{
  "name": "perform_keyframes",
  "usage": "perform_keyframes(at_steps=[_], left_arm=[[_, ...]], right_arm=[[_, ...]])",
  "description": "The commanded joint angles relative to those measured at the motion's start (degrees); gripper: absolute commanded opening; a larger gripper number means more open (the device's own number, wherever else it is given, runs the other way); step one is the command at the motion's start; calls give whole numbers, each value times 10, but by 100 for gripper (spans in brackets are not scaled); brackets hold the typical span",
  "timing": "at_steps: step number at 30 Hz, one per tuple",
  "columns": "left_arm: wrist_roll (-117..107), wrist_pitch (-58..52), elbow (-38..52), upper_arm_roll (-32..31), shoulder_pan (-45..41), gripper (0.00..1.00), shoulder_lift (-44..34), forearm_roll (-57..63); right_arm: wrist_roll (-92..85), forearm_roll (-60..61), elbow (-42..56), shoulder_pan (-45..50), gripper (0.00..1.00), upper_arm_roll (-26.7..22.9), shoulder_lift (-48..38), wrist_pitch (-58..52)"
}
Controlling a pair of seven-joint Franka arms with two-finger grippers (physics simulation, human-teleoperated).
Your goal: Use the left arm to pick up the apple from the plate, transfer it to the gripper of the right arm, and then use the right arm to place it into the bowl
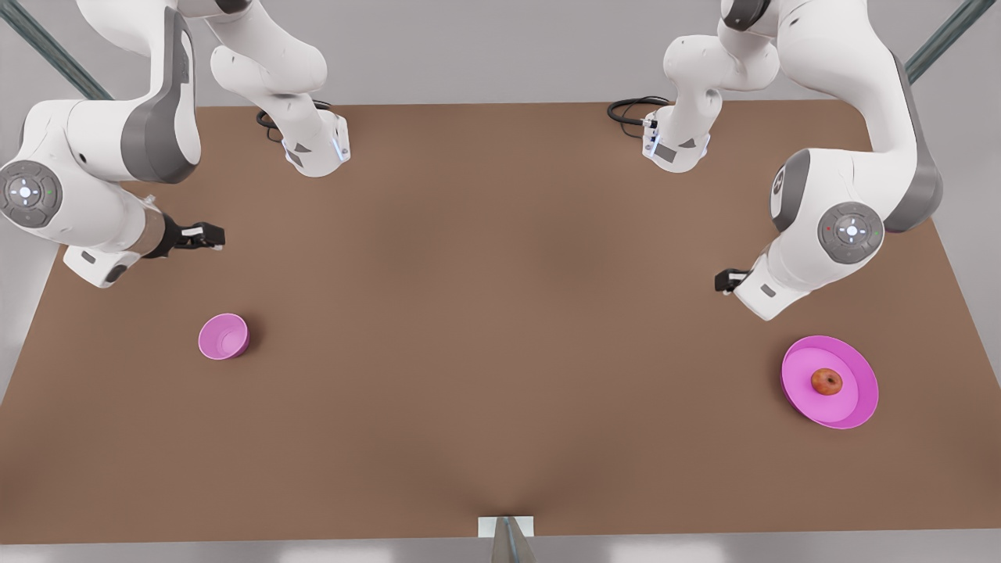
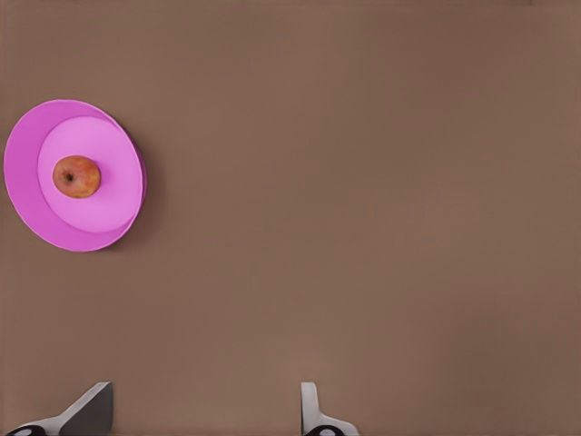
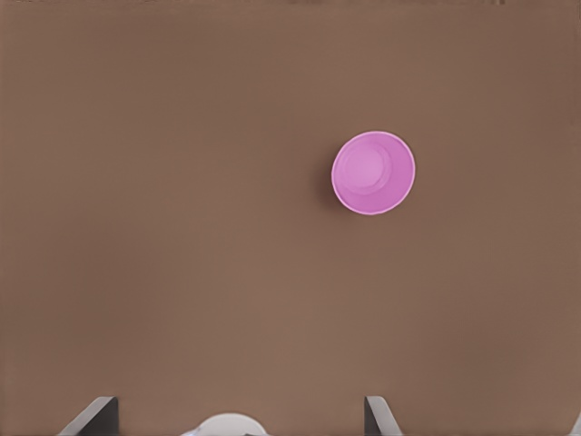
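The reddish-orange apple [image 1: 826,381] [image 2: 76,176] sits in the middle of the magenta plate [image 1: 862,399] [image 2: 34,207], near the front view's right. My left gripper [image 1: 731,280] [image 2: 201,413] hangs open above the table, behind the plate and a little toward the middle, with nothing between its fingers. The small pink bowl [image 1: 223,336] [image 3: 373,173] stands empty toward the front view's left. My right gripper [image 1: 209,235] [image 3: 238,411] waits open, above the table behind the bowl and apart from it.
The brown table [image 1: 500,313] carries both arm bases [image 1: 317,145] [image 1: 676,145] with black cables at its far edge. A small white bracket [image 1: 506,526] sits at the middle of the near edge. Bare tabletop lies between the bowl and the plate.
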Motion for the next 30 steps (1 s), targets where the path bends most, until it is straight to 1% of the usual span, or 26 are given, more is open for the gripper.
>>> perform_keyframes(at_steps=[1, 3, 4, 5, 7, 9, 10, 11, 12, 13, 15, 18, 19, 22, 26, 27, 30], left_arm=[[4, 8, 2, 0, -1, 100, 0, -1], [3, 10, -1, 2, 3, 100, 12, 2], [5, 19, 0, 8, 27, 100, 42, 4], [5, 89, -1, 10, 60, 100, 70, 2], [42, 176, 0, 10, 119, 100, 137, 3], [129, 224, 2, 10, 188, 100, 170, 4], [174, 273, 8, 12, 215, 100, 196, 4], [204, 308, 8, 12, 239, 100, 215, 4], [205, 319, 8, 12, 250, 100, 224, 4], [203, 329, 8, 12, 253, 100, 239, 4], [205, 381, 7, 12, 257, 100, 265, 4], [208, 393, 4, 12, 271, 100, 277, 4], [224, 419, -4, 12, 274, 100, 280, 2], [243, 421, -7, 16, 277, 100, 290, 1], [264, 444, -5, 19, 278, 100, 321, -3], [266, 445, -5, 19, 277, 100, 326, -24], [266, 445, -6, 19, 280, 100, 328, -27]], right_arm=[[30, -1, 0, 0, 100, -1, -1, 6], [32, -4, 0, 0, 100, -1, 0, 6], [33, -5, 0, 0, 100, -1, 2, 6], [34, -2, 0, 0, 100, -6, 3, 6], [25, -6, 7, 0, 100, -7, 24, -2], [25, -7, 9, 0, 100, -6, 37, -1], [24, -7, 16, -1, 100, -5, 42, 12], [25, -1, 22, 1, 100, -5, 44, 15], [25, -2, 22, -1, 100, -5, 45, 17], [25, 1, 20, 0, 100, -4, 45, 37], [25, 1, 18, 2, 100, -4, 42, 44], [25, 2, 16, 0, 100, -4, 43, 47], [25, 2, 15, 0, 100, -4, 44, 47], [25, 3, 11, 2, 100, -4, 45, 48], [25, 3, 6, 4, 100, -3, 46, 50], [25, 3, 6, 4, 100, -3, 46, 50], [25, 3, 5, 4, 100, -2, 48, 50]])
